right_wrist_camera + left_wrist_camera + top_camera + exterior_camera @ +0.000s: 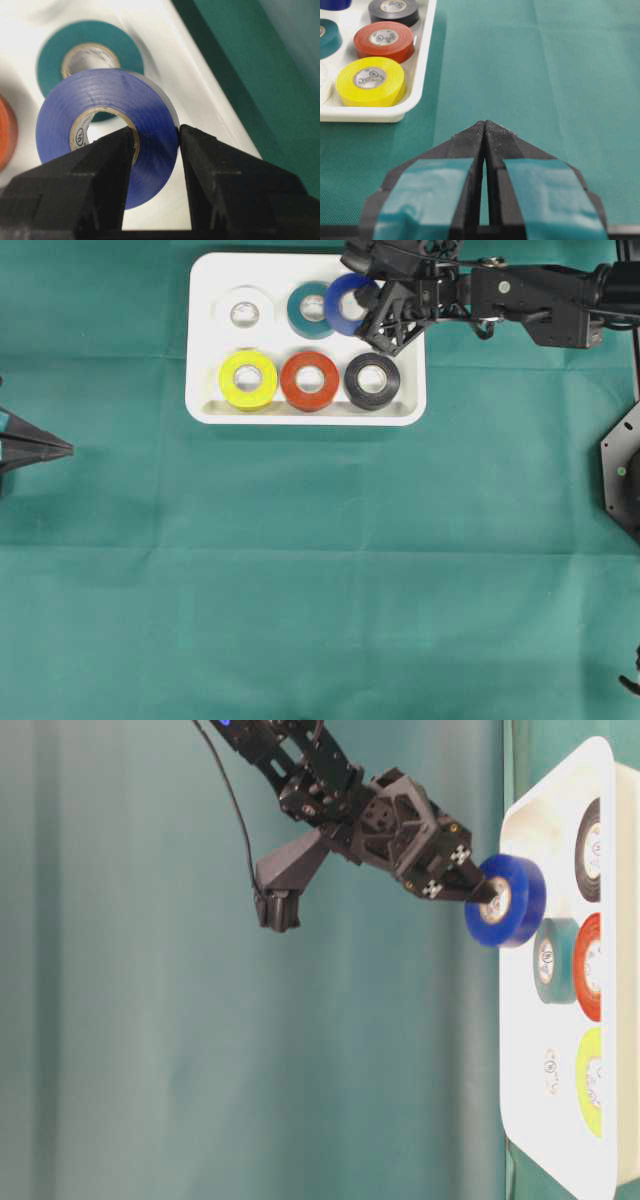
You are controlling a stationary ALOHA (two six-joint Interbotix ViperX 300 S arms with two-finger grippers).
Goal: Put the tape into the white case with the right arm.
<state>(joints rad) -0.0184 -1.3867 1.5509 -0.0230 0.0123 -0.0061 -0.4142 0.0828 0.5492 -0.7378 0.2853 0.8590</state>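
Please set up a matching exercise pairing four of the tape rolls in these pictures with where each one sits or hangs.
Things:
1. yellow tape roll
2. black tape roll
3. white tape roll
4. blue tape roll

Places (overhead view):
A. far left slot of the white case, top row
B. held tilted above the case by the right gripper
C. bottom row, left end
D. bottom row, right end

Pairs: 1-C, 2-D, 3-A, 4-B
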